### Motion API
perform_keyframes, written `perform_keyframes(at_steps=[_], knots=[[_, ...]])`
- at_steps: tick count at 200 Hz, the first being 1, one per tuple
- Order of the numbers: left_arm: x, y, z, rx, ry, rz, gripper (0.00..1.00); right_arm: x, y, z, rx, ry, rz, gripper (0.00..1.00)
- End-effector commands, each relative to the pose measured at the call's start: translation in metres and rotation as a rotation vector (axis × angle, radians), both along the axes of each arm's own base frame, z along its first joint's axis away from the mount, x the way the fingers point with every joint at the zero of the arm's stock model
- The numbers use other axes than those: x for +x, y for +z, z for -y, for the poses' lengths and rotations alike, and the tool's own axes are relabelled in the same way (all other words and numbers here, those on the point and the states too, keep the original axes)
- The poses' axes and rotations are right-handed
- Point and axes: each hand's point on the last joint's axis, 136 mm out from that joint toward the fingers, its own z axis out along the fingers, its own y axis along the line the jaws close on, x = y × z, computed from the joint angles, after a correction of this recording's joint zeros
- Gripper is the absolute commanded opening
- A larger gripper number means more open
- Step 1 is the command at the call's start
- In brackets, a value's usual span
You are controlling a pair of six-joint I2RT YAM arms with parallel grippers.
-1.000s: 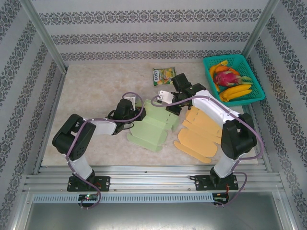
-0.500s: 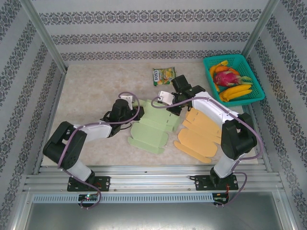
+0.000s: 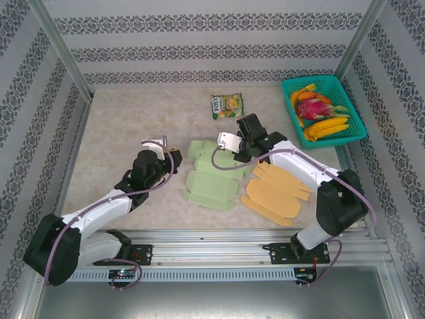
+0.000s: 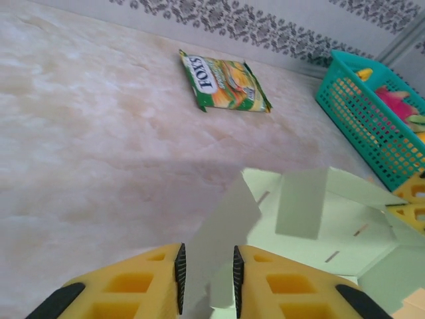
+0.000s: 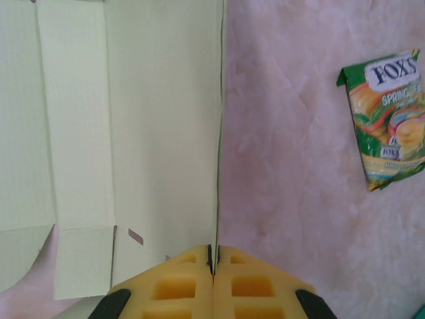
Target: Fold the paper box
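The pale green paper box (image 3: 211, 178) is held up by my right gripper between the arms, with some flaps raised (image 4: 312, 199). My right gripper (image 3: 243, 143) is at its far right edge, shut on that thin edge (image 5: 218, 199), which runs straight out from the pinched fingertips (image 5: 214, 256). My left gripper (image 3: 161, 153) sits to the left of the box, a short gap away. Its jaws (image 4: 206, 266) are open, and a raised green flap (image 4: 222, 229) shows through the gap, free of both pads.
A flat orange paper box (image 3: 275, 189) lies to the green one's right. A Fox's candy packet (image 3: 227, 105) lies farther back. A teal basket (image 3: 323, 109) of fruit stands at the back right. Patterned walls enclose the table.
My left gripper has let go of the green box, opened and drawn back to the left. The box has dropped flatter. My right gripper still pinches its edge.
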Motion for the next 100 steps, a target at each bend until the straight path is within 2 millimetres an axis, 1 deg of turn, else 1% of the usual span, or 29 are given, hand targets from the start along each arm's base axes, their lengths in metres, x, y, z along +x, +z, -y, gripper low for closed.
perform_keyframes(at_steps=[1, 24, 30, 51, 74, 100], knots=[[-0.008, -0.007, -0.016, 0.079, 0.041, 0.003, 0.28, 0.007, 0.024, -0.003, -0.017, 0.035, 0.135, 0.0], [-0.015, -0.009, -0.022, 0.077, 0.05, 0.023, 0.29, 0.005, 0.026, -0.004, -0.037, 0.063, 0.163, 0.0], [-0.017, -0.011, -0.024, 0.082, 0.054, 0.023, 0.31, 0.005, 0.025, -0.005, -0.042, 0.075, 0.17, 0.0], [-0.019, -0.018, -0.029, 0.104, 0.065, 0.014, 0.32, 0.0, 0.025, -0.014, -0.059, 0.149, 0.211, 0.0], [-0.02, -0.025, -0.03, 0.116, 0.063, 0.014, 0.33, -0.003, 0.025, -0.024, -0.07, 0.214, 0.254, 0.0], [-0.02, -0.027, -0.029, 0.126, 0.053, 0.036, 0.33, -0.004, 0.023, -0.033, -0.089, 0.254, 0.267, 0.0]])
